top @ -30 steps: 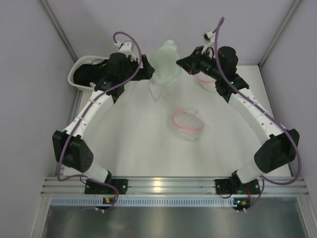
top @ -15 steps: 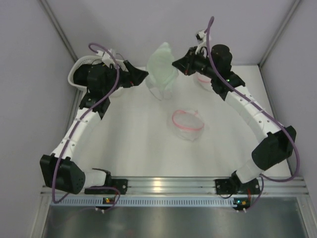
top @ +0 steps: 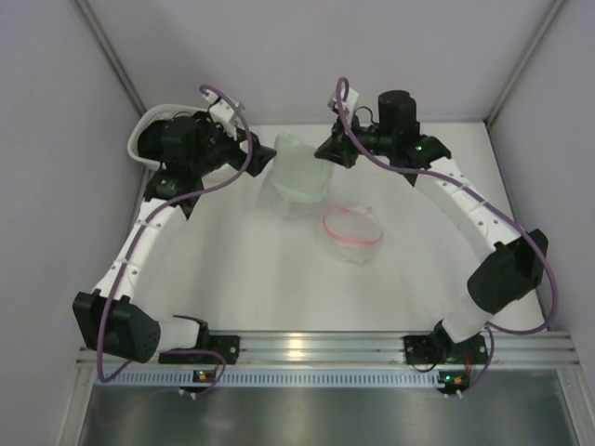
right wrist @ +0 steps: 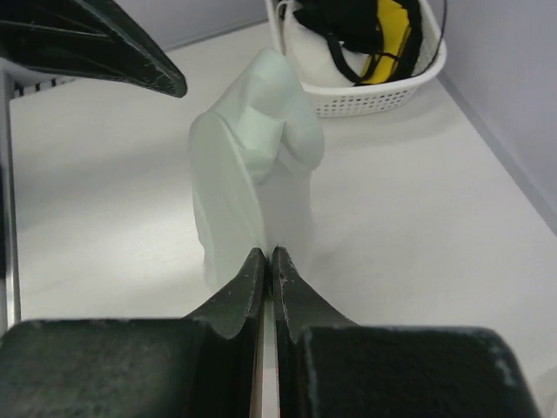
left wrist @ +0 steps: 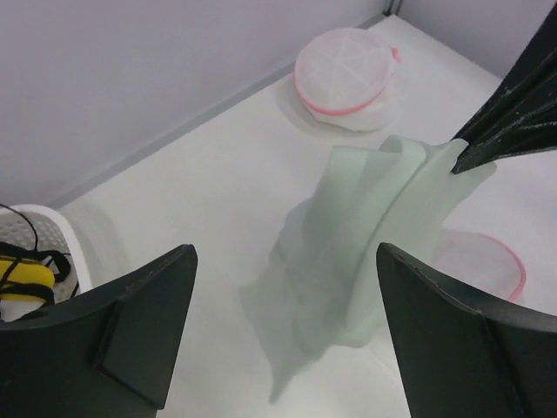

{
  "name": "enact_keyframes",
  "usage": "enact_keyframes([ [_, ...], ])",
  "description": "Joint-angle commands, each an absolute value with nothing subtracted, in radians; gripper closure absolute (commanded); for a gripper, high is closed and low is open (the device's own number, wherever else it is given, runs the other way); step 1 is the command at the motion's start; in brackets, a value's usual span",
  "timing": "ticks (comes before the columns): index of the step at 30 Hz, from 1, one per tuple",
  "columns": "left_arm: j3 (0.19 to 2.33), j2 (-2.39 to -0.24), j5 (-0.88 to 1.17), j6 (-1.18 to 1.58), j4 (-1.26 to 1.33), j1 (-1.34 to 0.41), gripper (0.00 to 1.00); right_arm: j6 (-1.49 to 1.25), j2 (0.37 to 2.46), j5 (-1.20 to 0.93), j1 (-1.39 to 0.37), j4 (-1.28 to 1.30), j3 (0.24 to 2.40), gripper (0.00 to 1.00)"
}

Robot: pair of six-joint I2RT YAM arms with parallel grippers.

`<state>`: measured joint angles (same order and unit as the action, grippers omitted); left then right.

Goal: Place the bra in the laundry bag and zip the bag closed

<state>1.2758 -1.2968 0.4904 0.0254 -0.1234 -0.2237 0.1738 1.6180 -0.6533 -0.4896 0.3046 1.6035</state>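
The bra (top: 297, 178) hangs as a pale, limp column over the back of the desk (top: 251, 269), just left of centre. Whether its lower folds touch the surface is hard to tell. The right jaws are pressed together on a thin fold at its upper edge, and the right wrist view shows the tips meeting with cloth between them. The left jaws stand spread wide just beside the garment on its other side, gripping nothing. In the left wrist view the bra is framed between the two fingers (left wrist: 130, 322).

The laundry bag (top: 353, 226) lies near, in front and to the right of the bra, with its pink zipper ring apparently open. A second mesh pouch (left wrist: 348, 70) sits near the back wall. A white basket (top: 139, 139) holding a black and yellow tangle (right wrist: 370, 22) fills the far left corner.

The step in hand looks like bringing the open left jaws to the bra to grip its other side. Later, at the bag, the right arm (top: 446, 190) should probably lower the dangling end into the ring first, so the fabric piles inside rather than draping over the rim. The left jaws would best let go by then and grip the bag's mesh edge and hold the mouth wide. A pinch this thin may slip.
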Motion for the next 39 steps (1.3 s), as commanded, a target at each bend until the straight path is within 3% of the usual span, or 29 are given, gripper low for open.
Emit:
enact_keyframes([
  [1, 1.290, -1.287, 0.659, -0.254, -0.162, -0.224, 0.10, 0.394, 1.555, -0.851, -0.482, 0.417, 1.652, 1.00],
  [7, 1.377, -1.325, 0.833, -0.351, -0.319, -0.222, 0.07, 0.492, 1.516, -0.893, -0.483, 0.434, 1.637, 1.00],
  [15, 1.371, -1.333, 1.005, -0.310, -0.318, -0.222, 0.05, 0.483, 1.486, -0.848, -0.482, 0.348, 1.600, 1.00],
  [19, 1.384, -1.330, 0.982, -0.249, -0.319, -0.222, 0.02, 0.471, 1.497, -0.763, -0.483, 0.315, 1.579, 1.00],
  [24, 1.417, -1.296, 0.735, -0.111, -0.284, -0.222, 0.02, 0.472, 1.503, -0.690, -0.482, 0.291, 1.566, 1.00],
  [30, 1.382, -1.262, 0.813, -0.089, -0.268, -0.227, 0.02, 0.462, 1.488, -0.719, -0.483, 0.252, 1.548, 1.00],
  [39, 1.411, -1.402, 0.834, -0.167, -0.261, -0.324, 0.02, 0.485, 1.465, -0.805, -0.495, 0.291, 1.575, 1.00],
])
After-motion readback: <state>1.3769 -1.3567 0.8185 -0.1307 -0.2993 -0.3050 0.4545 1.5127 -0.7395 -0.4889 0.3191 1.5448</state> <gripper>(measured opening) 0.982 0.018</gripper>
